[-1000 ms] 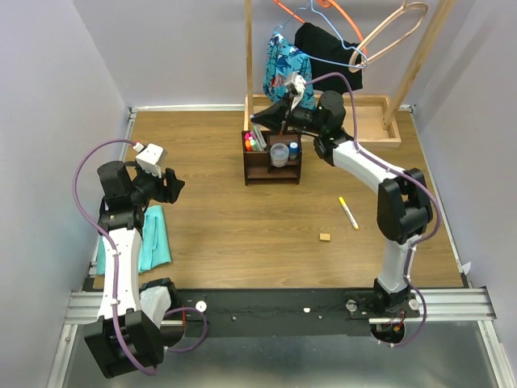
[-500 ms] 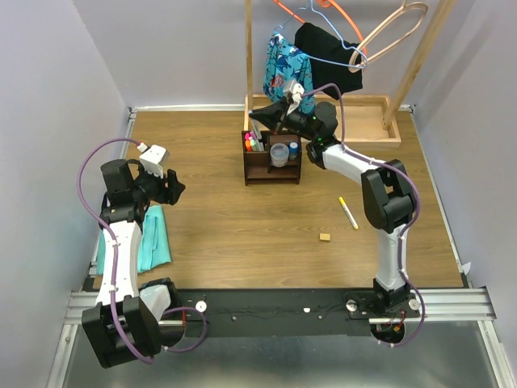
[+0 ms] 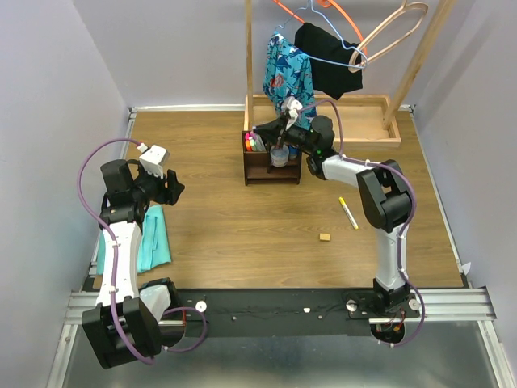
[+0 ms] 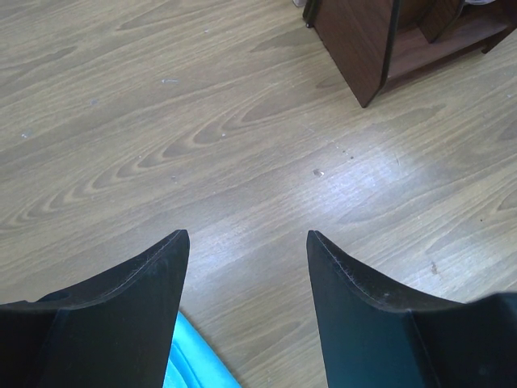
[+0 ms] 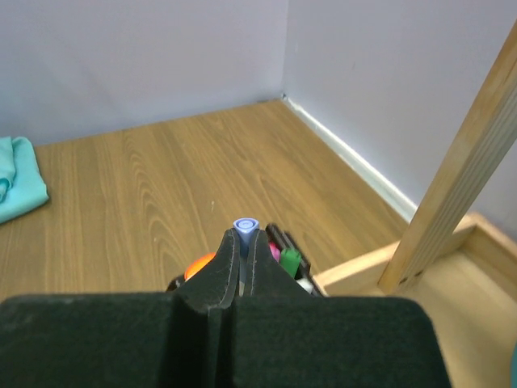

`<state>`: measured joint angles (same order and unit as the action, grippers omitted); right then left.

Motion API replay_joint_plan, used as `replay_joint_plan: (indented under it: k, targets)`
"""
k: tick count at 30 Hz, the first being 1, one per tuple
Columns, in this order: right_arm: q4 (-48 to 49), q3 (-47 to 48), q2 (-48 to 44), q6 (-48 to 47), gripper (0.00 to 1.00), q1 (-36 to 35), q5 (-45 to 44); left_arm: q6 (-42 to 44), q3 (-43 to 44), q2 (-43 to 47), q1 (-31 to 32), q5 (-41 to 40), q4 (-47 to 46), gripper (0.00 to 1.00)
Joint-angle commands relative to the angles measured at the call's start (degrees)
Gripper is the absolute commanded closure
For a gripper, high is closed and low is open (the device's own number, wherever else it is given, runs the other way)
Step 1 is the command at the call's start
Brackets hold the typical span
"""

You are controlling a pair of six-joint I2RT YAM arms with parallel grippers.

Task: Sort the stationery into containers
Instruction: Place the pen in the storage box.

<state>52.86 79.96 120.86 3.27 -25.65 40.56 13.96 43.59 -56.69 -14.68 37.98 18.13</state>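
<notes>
Right gripper (image 3: 271, 132) has dropped toward the organizer (image 3: 262, 170), pinched tight on what looks like a blue-tipped marker (image 5: 244, 225). Left gripper (image 4: 246, 242) hangs spread wide, empty, just right of the teal cloth (image 3: 153, 238).

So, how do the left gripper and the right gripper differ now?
The left gripper has open, empty jaws; the right gripper is shut on a blue-tipped marker. The left gripper hangs above bare table beside the cloth; the right gripper is above the organizer. Both have black jaws.
</notes>
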Motion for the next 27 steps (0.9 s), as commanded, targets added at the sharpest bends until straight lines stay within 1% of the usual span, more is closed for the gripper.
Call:
replay_joint_plan:
  k: [1, 6, 8, 9, 10, 12, 13, 15, 16, 18, 19, 21, 22, 24, 25, 27]
  targets:
    - [0.0, -4.2, -1.1, -2.0, 1.00, -0.1, -3.3, 0.5, -0.4, 2.3, -0.5, -0.5, 0.1, 0.31]
    - [-0.7, -6.6, -1.6, -2.7, 0.99, -0.1, -3.8, 0.5, -0.8, 3.4, -0.5, -0.3, 0.7, 0.31]
    - [-1.2, -6.6, -1.7, -2.8, 0.96, -0.2, -4.0, 0.4, -0.9, 3.9, -0.5, -0.1, 0.6, 0.31]
    - [-1.3, -6.8, -1.9, -2.8, 0.93, -0.2, -4.3, 0.3, -1.1, 4.0, -0.5, 0.1, 0.5, 0.31]
    - [-1.6, -6.9, -2.3, -2.7, 0.82, -0.2, -4.6, 0.2, -1.1, 4.3, -0.5, 0.1, 0.3, 0.31]
    - [-2.8, -6.8, -4.3, -4.3, 0.71, -0.2, -5.0, -0.4, -1.2, 4.7, -0.5, 0.2, -0.5, 0.31]
    - [-5.0, -6.2, -5.3, -5.2, 0.64, -0.2, -5.0, -0.7, -1.1, 4.9, -0.5, 0.2, -0.8, 0.31]
    - [-8.2, -5.3, -8.8, -6.2, 0.60, -0.2, -5.7, -1.6, -1.1, 5.2, -0.5, 0.3, -2.1, 0.31]
    - [-12.2, -4.0, -9.9, -7.0, 0.57, -0.3, -6.2, -1.9, -1.1, 5.3, -0.5, 0.7, -2.6, 0.31]
    - [-17.4, -3.2, -14.3, -8.4, 0.55, -0.3, -7.5, -2.7, -1.3, 5.4, -0.5, 1.1, -4.1, 0.31]
    - [-24.4, -2.6, -15.9, -11.9, 0.53, -0.1, -7.5, -3.1, -1.4, 5.7, -0.6, 1.3, -4.7, 0.31]
    - [-32.4, -2.1, -19.4, -15.7, 0.53, -0.1, -9.2, -4.2, -1.8, 6.0, -0.5, 1.4, -6.4, 0.31]
    - [-41.6, -1.9, -23.0, -18.2, 0.53, -0.2, -10.8, -5.2, -2.0, 6.3, -0.5, 1.6, -7.1, 0.31]
    - [-51.8, -2.2, -25.9, -20.3, 0.53, 0.6, -14.5, -6.0, -2.7, 6.6, -0.5, 1.8, -8.9, 0.31]
    - [-62.0, -2.7, -29.0, -21.6, 0.53, 0.9, -15.7, -6.4, -3.1, 6.8, -0.6, 2.0, -9.4, 0.31]
    - [-70.2, -6.5, -32.0, -22.5, 0.53, 2.5, -19.6, -7.4, -3.8, 7.2, -0.5, 2.3, -10.7, 0.31]
